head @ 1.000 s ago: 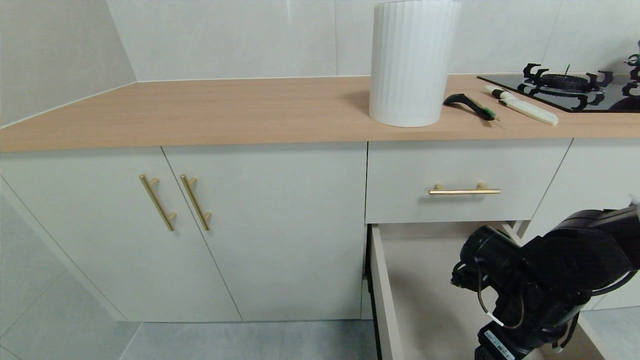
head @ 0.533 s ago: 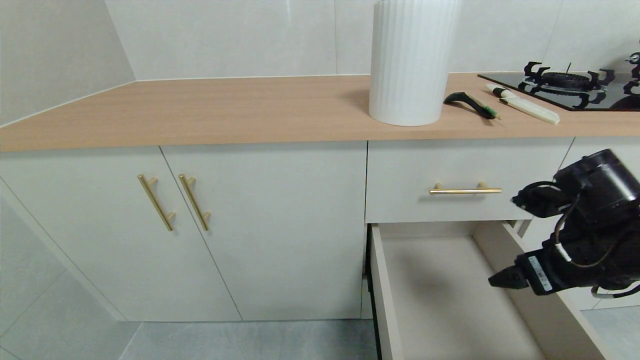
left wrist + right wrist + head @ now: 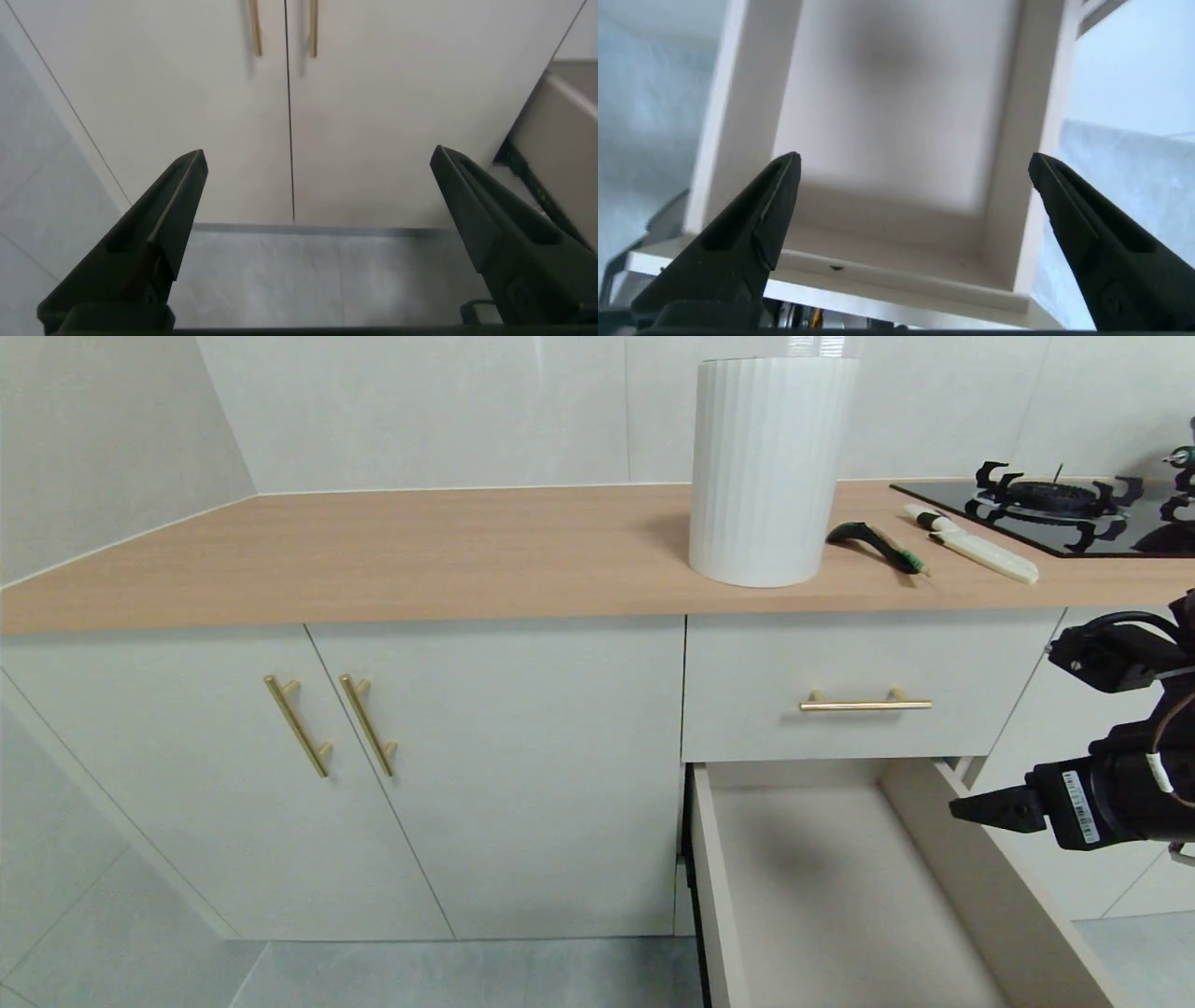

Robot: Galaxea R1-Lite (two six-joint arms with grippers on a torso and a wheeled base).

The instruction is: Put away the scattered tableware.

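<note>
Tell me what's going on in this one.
The robot is tidying a kitchen. Its right gripper hangs open, holding nothing, over the right side of the pulled-out lower drawer. A black-handled tool and a cream utensil lie on the counter right of the white canister. The left gripper, also open, faces the cabinet doors.

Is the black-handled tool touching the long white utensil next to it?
Apart. The head view shows a strip of bare wooden counter between the black-handled tool and the long white utensil.
</note>
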